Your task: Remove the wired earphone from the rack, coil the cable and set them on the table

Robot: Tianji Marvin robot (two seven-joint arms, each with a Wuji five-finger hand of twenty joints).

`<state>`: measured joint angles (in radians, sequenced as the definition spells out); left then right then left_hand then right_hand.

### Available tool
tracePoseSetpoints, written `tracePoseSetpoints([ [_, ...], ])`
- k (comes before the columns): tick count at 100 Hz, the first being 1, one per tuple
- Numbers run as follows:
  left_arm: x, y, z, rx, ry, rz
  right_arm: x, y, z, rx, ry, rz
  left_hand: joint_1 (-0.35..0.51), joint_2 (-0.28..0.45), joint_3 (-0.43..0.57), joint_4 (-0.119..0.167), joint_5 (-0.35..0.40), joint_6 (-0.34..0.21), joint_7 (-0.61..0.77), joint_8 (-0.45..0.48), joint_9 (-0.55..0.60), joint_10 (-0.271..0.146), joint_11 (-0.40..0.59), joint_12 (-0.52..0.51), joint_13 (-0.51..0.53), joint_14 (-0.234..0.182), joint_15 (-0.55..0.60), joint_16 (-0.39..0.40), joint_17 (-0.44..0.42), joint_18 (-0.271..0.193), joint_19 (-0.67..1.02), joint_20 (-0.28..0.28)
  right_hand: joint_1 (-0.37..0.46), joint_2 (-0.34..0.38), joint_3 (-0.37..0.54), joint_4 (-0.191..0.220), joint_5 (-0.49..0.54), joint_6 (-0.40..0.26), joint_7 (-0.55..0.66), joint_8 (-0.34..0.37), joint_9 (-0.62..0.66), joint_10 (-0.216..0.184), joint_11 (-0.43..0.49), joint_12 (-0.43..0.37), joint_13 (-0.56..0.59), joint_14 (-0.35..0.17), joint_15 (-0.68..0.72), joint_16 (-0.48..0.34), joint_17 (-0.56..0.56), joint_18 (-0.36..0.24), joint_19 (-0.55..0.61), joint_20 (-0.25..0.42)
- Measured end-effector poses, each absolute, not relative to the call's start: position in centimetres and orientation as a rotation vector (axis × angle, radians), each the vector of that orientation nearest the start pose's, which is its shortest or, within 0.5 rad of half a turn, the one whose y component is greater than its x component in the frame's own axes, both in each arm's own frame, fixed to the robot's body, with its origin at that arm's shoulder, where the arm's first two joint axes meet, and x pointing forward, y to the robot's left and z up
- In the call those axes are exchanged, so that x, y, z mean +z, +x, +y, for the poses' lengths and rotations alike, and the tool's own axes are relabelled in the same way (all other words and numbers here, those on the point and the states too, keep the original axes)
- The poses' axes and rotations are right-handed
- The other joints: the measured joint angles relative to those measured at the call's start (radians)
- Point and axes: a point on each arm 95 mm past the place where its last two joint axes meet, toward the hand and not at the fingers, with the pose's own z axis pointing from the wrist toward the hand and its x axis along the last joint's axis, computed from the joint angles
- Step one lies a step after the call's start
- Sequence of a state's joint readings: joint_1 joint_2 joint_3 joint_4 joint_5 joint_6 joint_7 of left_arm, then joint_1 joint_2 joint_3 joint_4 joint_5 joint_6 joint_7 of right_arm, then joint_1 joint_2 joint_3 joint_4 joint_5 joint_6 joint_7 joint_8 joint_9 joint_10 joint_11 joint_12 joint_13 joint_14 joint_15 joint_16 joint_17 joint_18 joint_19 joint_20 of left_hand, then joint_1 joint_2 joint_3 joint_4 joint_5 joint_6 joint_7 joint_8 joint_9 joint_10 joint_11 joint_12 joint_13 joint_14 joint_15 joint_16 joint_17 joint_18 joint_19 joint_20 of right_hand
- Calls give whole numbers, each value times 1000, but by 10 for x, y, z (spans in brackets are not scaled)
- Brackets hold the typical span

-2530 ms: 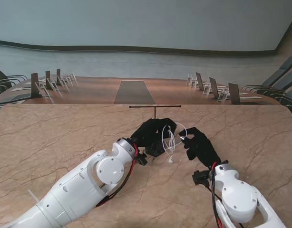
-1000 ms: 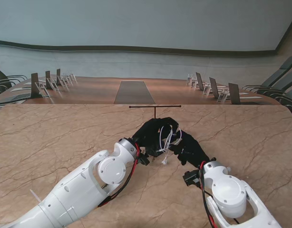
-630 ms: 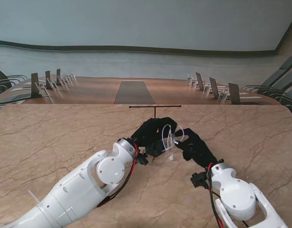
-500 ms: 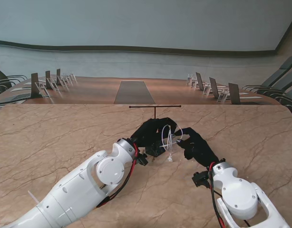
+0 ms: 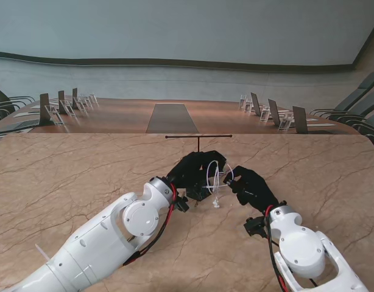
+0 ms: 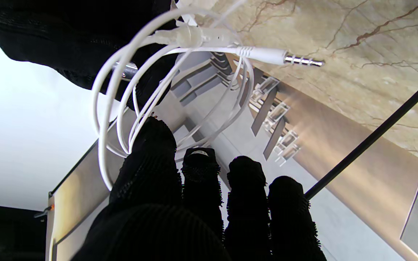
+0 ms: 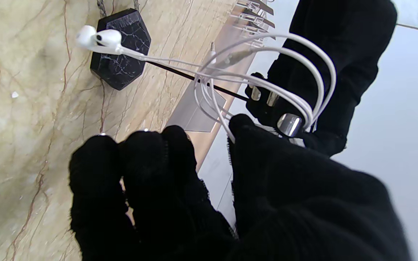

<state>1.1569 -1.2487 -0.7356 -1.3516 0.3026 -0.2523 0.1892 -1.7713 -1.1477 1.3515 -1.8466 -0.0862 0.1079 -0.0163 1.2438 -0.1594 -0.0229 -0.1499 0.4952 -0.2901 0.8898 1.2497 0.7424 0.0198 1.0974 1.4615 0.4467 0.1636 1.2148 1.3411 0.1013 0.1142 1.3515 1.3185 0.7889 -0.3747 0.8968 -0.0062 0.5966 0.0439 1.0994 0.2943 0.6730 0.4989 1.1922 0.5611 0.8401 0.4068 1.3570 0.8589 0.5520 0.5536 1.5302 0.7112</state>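
In the stand's view the rack's base (image 5: 198,191) is largely hidden behind the left hand (image 5: 196,170), and the earbuds (image 5: 216,204) are too small to be told apart. In the left wrist view the cable (image 6: 122,90) is cut off by the edge, and the rack's post (image 6: 372,136) likewise.
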Motion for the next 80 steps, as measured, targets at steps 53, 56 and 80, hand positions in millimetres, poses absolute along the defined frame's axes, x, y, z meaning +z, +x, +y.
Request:
tracePoseSetpoints([
  [53, -290, 439, -174, -2361, -1432, 1382, -300, 363, 16, -2165, -2248, -717, 0, 0, 0, 0, 0, 0, 0, 0, 0, 0, 0, 0, 0, 0, 0, -2, -6, 0, 0, 0, 2, -81, 106, -30, 104, 137, -63, -78, 193, -6, -81, -2, 145, 28, -13, -89, 148, 83, -10, 0],
  [56, -290, 439, -174, -2360, -1432, 1382, -299, 363, 16, -2175, -2243, -712, -1, 0, 0, 0, 0, 0, 0, 0, 0, 0, 0, 0, 0, 0, 0, -2, -7, 0, 0, 0, 2, -81, 107, -30, 111, 151, -63, -80, 193, -6, -81, -2, 146, 28, -13, -90, 149, 83, -10, 0],
  [80, -289, 438, -174, -2355, -1430, 1376, -293, 366, 12, -2169, -2260, -748, -1, 0, 0, 1, 0, 0, 0, 0, -28, 0, -5, 0, -17, 0, -10, -3, -29, -2, 0, -1, 0, -59, 26, -39, -15, 141, -71, -130, 62, 9, -52, 2, 74, 28, -10, -79, 78, 72, -12, 0],
])
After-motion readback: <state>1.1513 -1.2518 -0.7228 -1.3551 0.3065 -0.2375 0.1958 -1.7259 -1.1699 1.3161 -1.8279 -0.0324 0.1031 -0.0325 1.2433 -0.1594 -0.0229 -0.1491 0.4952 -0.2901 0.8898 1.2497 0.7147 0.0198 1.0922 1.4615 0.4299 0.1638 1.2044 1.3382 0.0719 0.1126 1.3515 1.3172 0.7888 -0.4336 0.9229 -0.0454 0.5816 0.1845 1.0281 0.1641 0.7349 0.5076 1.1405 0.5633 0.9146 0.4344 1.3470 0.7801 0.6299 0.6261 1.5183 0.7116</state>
